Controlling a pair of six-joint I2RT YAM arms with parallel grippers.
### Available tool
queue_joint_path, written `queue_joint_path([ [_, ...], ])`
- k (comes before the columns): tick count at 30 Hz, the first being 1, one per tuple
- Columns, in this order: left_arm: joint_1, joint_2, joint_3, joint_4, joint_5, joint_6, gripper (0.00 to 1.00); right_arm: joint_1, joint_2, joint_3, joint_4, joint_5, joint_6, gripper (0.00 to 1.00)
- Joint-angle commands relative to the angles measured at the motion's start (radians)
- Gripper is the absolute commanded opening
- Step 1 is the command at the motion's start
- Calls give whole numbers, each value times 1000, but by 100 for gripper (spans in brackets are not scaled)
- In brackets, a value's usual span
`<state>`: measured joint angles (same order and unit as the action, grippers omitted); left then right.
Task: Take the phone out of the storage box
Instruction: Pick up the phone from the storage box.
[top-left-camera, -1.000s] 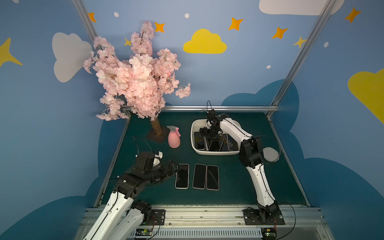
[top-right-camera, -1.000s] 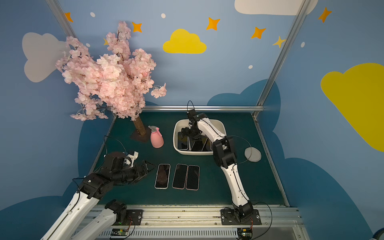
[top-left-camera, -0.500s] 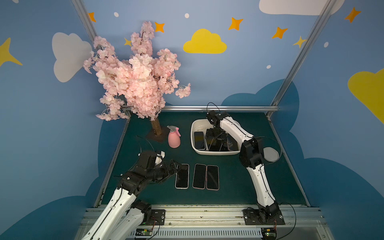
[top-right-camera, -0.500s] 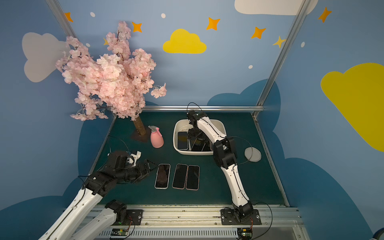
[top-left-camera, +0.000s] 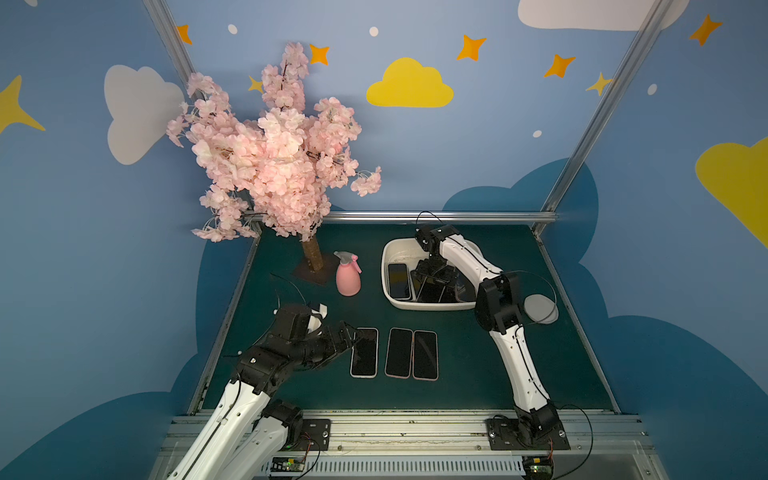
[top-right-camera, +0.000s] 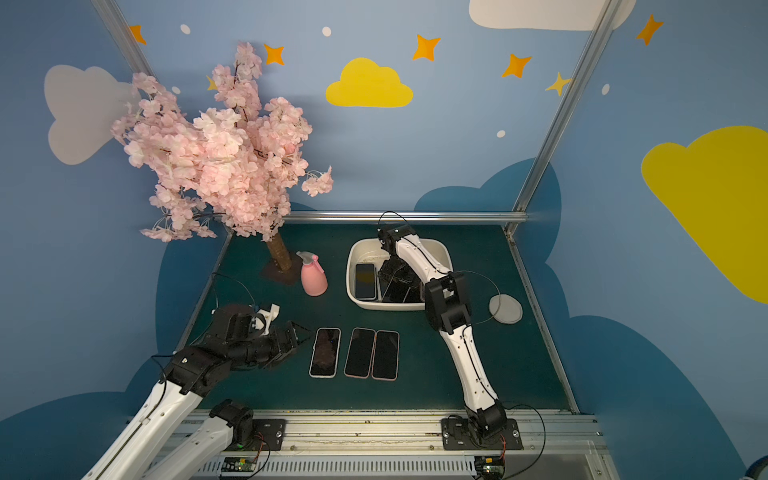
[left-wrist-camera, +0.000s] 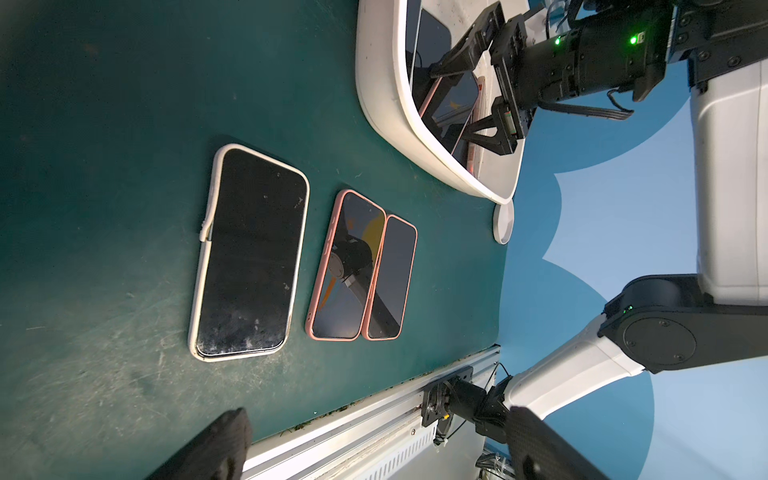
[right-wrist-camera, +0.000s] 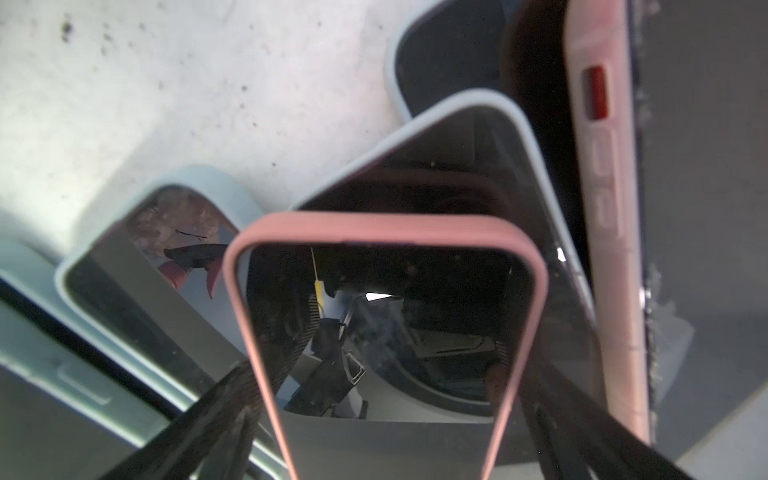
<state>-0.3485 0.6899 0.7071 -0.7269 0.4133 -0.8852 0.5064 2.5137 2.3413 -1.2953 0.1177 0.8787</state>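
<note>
Nearest, the rail carries both arm bases. Just past it, on the green mat, three phones lie flat in a row, screens up. A white-cased one lies apart on the left, and two pink-cased ones touch edge to edge. The left gripper hangs low over the mat just beside the white-cased one's far corner. Its fingers are spread wide with nothing between them.

Farther on, a pink bottle stands upright near the box's left end, not touching it. The box sits right of the mat's middle, and a white disc lies on the mat close to its right end.

The right gripper reaches down into the box. In the right wrist view its fingers stand wide apart, one along each long edge of a pink-cased phone. Whether they press on the case I cannot tell. That phone is inside the box, screen up, resting over a grey-cased phone, with more phones around them. In a top view a further phone lies flat at the box's left end.

Behind, a tree in pink blossom stands at the mat's far left corner, against a blue wall painted with clouds and stars
</note>
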Motion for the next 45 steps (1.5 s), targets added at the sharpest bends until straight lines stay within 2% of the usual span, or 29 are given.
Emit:
queue_joint_path([
  [1,12,6,27,-23,1,27,99,-16,65,4,-19,-21,9,97],
  [4,18,14,26,-15,7,29,99,-18,69,2,-21,-22,-8,87],
  [6,23,20,23,-3,11,28,100,-22,67,-3,-21,-31,-25,71],
  [7,24,24,20,4,14,27,99,-24,64,-4,-21,-37,-37,59],
  [8,25,27,19,12,16,25,99,-28,59,-7,-21,-42,-45,54],
  [14,23,66,17,81,39,14,99,-45,-23,-20,-19,-16,-85,53],
  [20,16,132,39,209,114,21,100,-81,-150,19,6,-18,-161,53],
  [26,-72,252,100,350,125,48,99,-104,-277,11,30,-135,-261,53],
  [33,-199,493,223,493,123,76,99,-76,-446,-195,45,-415,-304,52],
  [38,-248,646,334,515,153,100,100,-5,-570,-369,70,-479,-338,52],
  [42,-277,712,369,537,171,98,92,33,-647,-475,109,-515,-309,52],
  [45,-294,731,376,540,168,100,88,43,-674,-496,128,-545,-291,52],
])
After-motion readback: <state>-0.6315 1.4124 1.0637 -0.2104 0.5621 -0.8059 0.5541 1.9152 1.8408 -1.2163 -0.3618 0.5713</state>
